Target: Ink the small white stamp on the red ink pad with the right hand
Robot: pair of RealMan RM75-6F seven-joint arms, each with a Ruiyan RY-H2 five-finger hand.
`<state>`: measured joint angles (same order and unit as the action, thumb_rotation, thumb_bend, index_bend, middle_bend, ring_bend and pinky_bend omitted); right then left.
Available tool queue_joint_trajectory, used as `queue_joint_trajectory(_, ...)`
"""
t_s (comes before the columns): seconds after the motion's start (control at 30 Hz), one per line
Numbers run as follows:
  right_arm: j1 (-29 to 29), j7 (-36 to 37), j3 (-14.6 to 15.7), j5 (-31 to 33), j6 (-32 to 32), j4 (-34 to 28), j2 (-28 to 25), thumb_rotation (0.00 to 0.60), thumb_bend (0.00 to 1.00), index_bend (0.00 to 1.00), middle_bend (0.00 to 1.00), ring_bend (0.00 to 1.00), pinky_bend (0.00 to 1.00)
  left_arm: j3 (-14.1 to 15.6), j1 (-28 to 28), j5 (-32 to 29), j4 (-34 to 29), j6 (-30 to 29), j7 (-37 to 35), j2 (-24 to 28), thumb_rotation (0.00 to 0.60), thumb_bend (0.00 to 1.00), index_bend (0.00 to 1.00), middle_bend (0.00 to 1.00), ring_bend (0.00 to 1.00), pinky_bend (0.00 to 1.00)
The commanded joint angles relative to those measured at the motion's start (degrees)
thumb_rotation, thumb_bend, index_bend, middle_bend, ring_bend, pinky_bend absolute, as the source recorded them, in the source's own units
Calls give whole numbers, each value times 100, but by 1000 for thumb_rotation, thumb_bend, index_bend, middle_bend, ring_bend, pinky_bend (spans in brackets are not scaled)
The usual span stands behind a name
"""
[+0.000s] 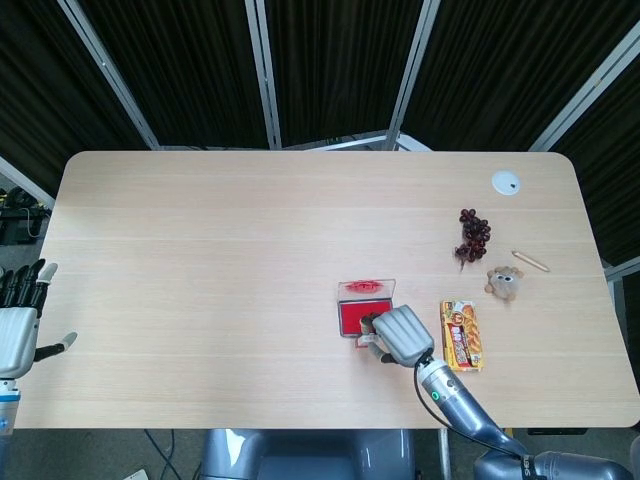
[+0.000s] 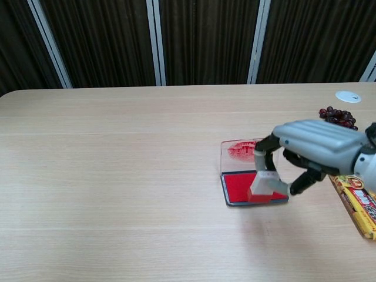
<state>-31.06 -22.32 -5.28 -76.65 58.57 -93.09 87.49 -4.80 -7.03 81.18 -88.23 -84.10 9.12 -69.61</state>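
My right hand (image 2: 317, 147) (image 1: 401, 335) pinches the small white stamp (image 2: 261, 183) between thumb and fingers. The stamp is tilted, its red base low over the front right part of the red ink pad (image 2: 241, 187) (image 1: 354, 317); whether it touches the pad I cannot tell. The pad's clear lid (image 2: 242, 150), smeared with red, stands open behind it. In the head view the hand hides most of the stamp. My left hand (image 1: 17, 325) hangs beyond the table's left edge, fingers spread, holding nothing.
Right of the pad lies a snack packet (image 2: 356, 202) (image 1: 462, 335). Further back are a bunch of dark grapes (image 1: 472, 235), a small plush toy (image 1: 504, 282), a thin stick (image 1: 530, 261) and a white disc (image 1: 506, 182).
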Motion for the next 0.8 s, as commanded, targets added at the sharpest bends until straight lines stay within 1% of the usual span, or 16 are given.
queue_joint_trajectory(0.03,-31,175,-190,113,101,28,-113,600,428,519,555,872,1000,2,0,0,-4,3,-7,4,600,0,0,0,0,0)
queue_joint_trajectory(0.13,-69,257,-266,176,123,365,-48,600,429,527,561,872,1000,8,0,11,-20,-1,-6,10,600,0,0,0,0,0)
queue_joint_trajectory(0.2,-96,296,-250,215,71,559,32,600,431,528,562,872,1000,7,0,19,-31,-8,-6,13,600,0,0,0,0,0)
queue_joint_trajectory(0.4,-141,396,-201,246,17,883,258,600,435,528,563,872,1000,3,-12,-10,-24,27,-3,12,600,0,0,0,0,0)
queue_joint_trajectory(0.8,-269,336,-182,218,-2,1213,628,600,447,529,563,872,1000,-11,-24,-66,-3,65,-6,9,600,0,0,0,0,0)
